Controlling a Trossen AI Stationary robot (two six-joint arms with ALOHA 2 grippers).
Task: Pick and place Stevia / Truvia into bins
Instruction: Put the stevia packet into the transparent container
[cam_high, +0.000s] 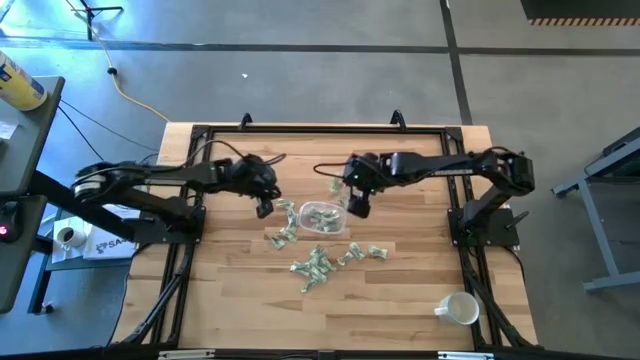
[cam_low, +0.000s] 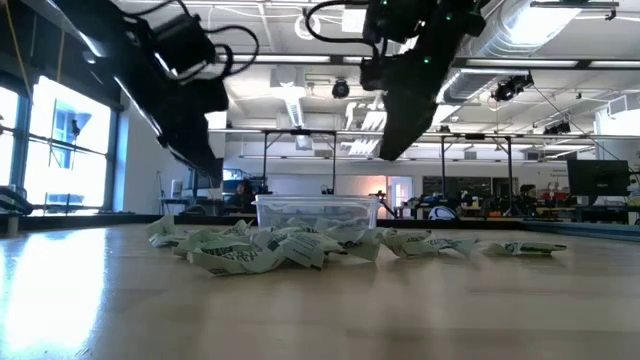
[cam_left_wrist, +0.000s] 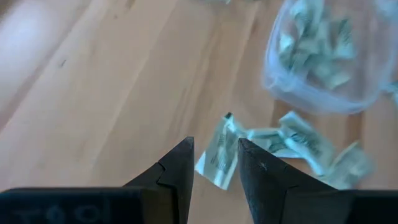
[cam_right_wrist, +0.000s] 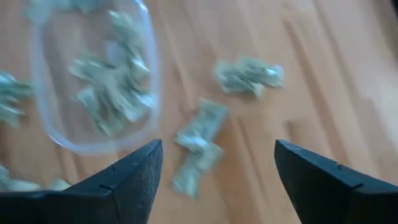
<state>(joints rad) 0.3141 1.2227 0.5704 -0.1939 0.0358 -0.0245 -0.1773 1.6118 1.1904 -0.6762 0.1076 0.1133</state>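
Observation:
A clear plastic bin (cam_high: 322, 217) stands on the wooden table's middle with several green-and-white Stevia packets in it (cam_right_wrist: 106, 87). More packets lie loose on the wood near it: a clump on the near left (cam_high: 283, 236), a heap nearer the front (cam_high: 313, 268) and a few on the right (cam_high: 365, 252). My left gripper (cam_high: 264, 208) hangs just left of the bin, its fingers narrowly open (cam_left_wrist: 216, 144) above a loose packet (cam_left_wrist: 219, 152). My right gripper (cam_high: 357, 208) hovers at the bin's right edge, wide open (cam_right_wrist: 217, 146) and holding nothing.
A white mug (cam_high: 460, 308) stands upright near the table's front right corner. Black frame rails (cam_high: 300, 128) run along the far edge and both sides. Bare wood (cam_high: 230, 300) stretches across the near left.

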